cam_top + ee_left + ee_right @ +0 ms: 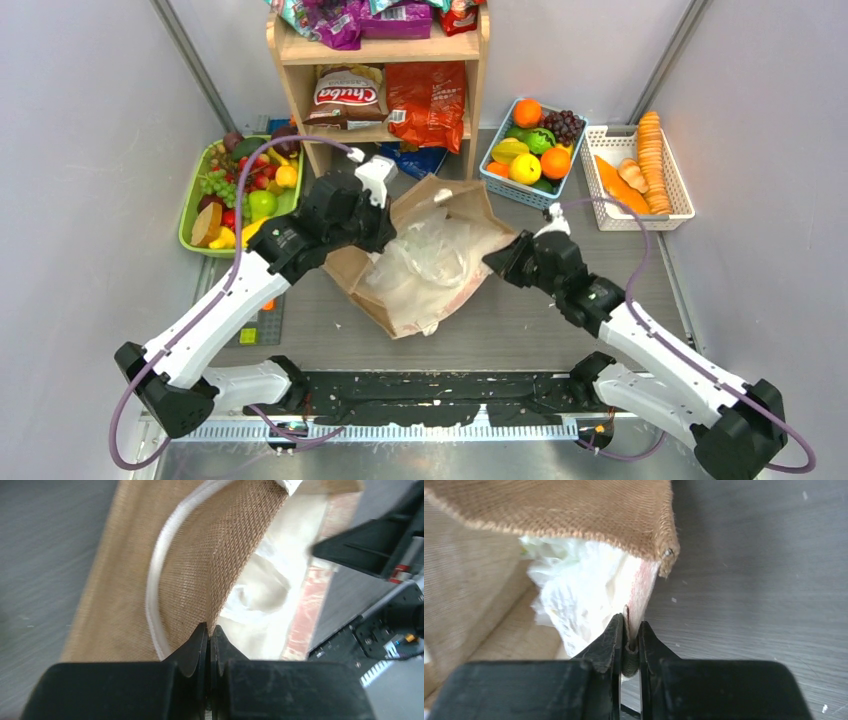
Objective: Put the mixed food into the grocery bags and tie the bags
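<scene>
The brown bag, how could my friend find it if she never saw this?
Find the wooden shelf at the back of the table. In front of it, in the middle, lies the brown bag. Unlike the green basket and blue basket on either side, it is floppy woven cloth with a crinkly clear bag bunched at its opening.

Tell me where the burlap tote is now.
Top view: the burlap tote lies mid-table in front of the wooden shelf, the left gripper and right gripper each pinching its rim.

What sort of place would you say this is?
Probably a lab mock-up of a grocery corner: a wooden shelf of snack packets, a blue basket of fruit, and plain white panels enclosing the table.
</scene>
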{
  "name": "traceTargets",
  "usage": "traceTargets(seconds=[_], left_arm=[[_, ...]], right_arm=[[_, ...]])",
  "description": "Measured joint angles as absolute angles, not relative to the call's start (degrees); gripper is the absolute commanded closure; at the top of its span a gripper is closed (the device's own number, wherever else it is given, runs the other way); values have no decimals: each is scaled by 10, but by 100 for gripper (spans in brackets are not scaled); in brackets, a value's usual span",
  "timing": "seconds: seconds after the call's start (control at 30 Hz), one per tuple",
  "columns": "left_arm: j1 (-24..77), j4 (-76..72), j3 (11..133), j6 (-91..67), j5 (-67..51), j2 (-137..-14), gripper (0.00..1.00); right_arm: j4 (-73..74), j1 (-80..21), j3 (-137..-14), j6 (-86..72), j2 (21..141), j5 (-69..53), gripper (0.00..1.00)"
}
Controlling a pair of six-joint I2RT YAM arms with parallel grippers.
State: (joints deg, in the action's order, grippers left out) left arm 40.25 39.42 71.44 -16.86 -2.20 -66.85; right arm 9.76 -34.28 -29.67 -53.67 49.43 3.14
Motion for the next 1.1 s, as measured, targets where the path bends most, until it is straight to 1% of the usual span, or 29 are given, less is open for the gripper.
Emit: traceTargets(seconds=[0.13,0.17,0.2,0.27,0.33,0.37,0.43,0.5,0.6,0.67,0.77,0.9,1.0,1.1], left_arm=[[401,433,786,-150,43,-671,99],[401,440,803,-145,57,-673,96],[401,445,822,-140,72,-677,87],[400,449,846,-127,90,-682,64],[400,452,866,-112,96,-692,46],[400,454,875,-106,96,-697,40],[403,455,887,-97,91,-705,33],[412,453,890,-86,87,-706,30],[438,450,891,-66,80,-704,30],[466,445,891,-48,68,-701,30],[510,433,890,-24,43,-694,27],[557,408,872,-4,20,-689,27],[562,405,868,1,15,-716,27],[562,405,867,-7,14,-761,24]], right_arm=[[212,-343,-442,-518,494,41,95],[239,-343,-479,-520,494,43,95],[258,-343,-505,-524,494,45,95],[300,-344,-555,-538,494,46,95],[325,-345,-573,-551,491,45,95],[337,-347,-575,-561,490,44,95],[366,-350,-574,-577,490,42,95],[389,-352,-573,-589,492,39,95],[407,-352,-572,-602,492,31,95],[411,-352,-569,-608,491,28,95],[407,-352,-563,-615,491,25,95],[403,-352,-554,-616,491,22,95],[401,-352,-547,-614,487,20,95],[394,-352,-528,-614,468,20,95]])
